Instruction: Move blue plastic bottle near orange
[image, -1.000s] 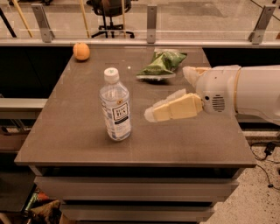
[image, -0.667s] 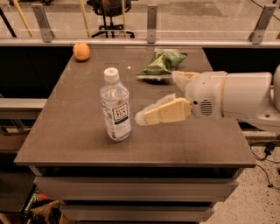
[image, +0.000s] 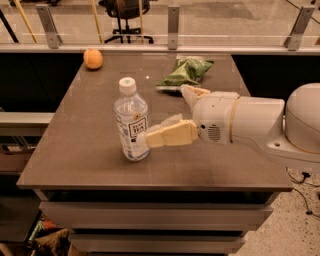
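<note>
Two jaws stood apart at the right flank of the blue plastic bottle (image: 131, 125), the nearer one touching or just overlapping its label, with nothing clamped. The gripper (image: 155, 131) reached in from the bottle's right. This looked like the approach to the grasp. The next move would call for bracketing the body, closing, then carrying it to the orange (image: 93, 58), well behind and left of the bottle. The bottle stood upright on the bench (image: 75, 150), long axis vertical, cap up.
</note>
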